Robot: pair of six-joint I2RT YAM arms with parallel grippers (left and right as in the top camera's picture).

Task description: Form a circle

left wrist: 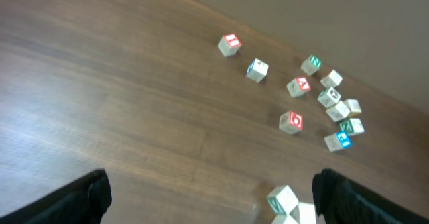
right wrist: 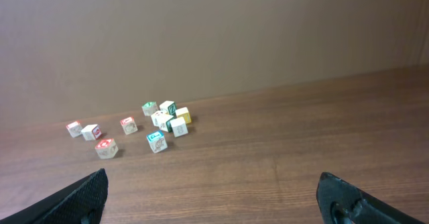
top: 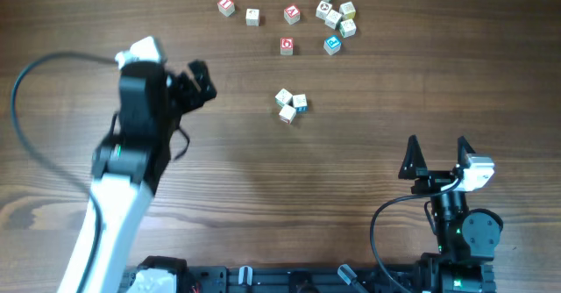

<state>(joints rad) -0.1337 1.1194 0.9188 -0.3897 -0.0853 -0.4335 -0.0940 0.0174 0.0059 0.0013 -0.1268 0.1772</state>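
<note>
The circle is a tight knot of three small pale letter cubes touching one another at mid-table. My left gripper hovers open to the left of it, well apart, with nothing between its fingers. In the left wrist view the circle sits at the bottom edge, just inside the right finger, and the left gripper is wide open. My right gripper stands open near the front right, away from every cube. In the right wrist view the right gripper holds nothing and the circle is out of view.
Several loose letter cubes lie scattered along the far edge, among them a red-faced one and a teal-faced one. The loose cubes also show far off in the right wrist view. A black cable loops left of the left arm.
</note>
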